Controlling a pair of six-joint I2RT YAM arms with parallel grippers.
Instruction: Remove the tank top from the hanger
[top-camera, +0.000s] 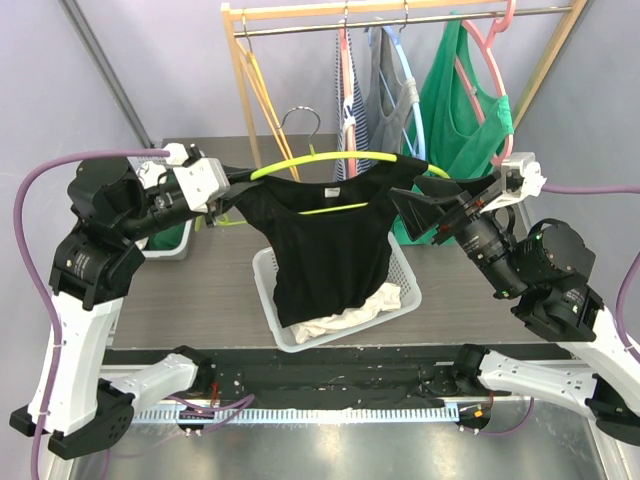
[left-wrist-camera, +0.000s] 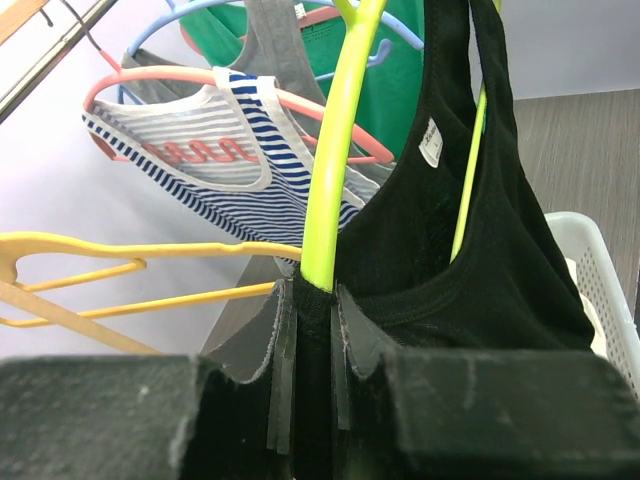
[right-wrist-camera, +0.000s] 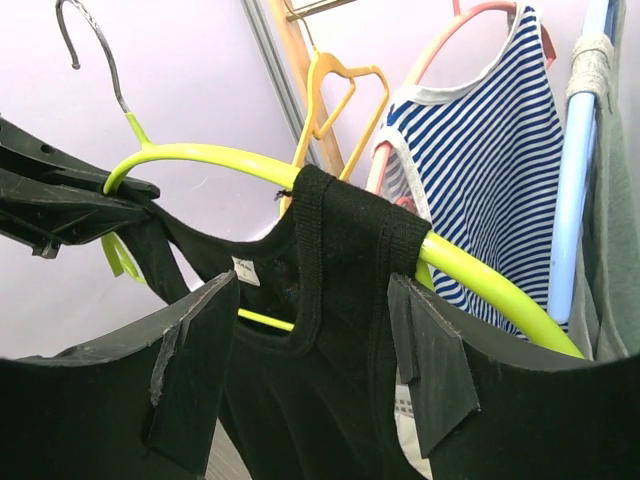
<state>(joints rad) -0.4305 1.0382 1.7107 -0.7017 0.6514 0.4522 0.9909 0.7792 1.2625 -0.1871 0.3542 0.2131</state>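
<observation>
The left gripper (left-wrist-camera: 315, 300) is clamped narrow on one end of the lime-green hanger (top-camera: 330, 157), whose bar rises straight out from between its jaws. The black tank top (top-camera: 330, 250) hangs on that hanger, just to the inner side of this gripper and touching its pads. One strap sits close against the clamped end.

The right gripper (right-wrist-camera: 315, 310) stands wide with nothing held. The tank top's other strap, looped over the hanger's arm, lies just ahead of it and between its two fingers, not touching either one.

Below both grippers, the tank top's hem drops into a white basket (top-camera: 405, 290) on the worktop (top-camera: 190, 290), onto a white cloth (top-camera: 350, 318). Beyond the grippers a rack (top-camera: 240, 60) carries other garments, among them a striped top (right-wrist-camera: 490, 170).
</observation>
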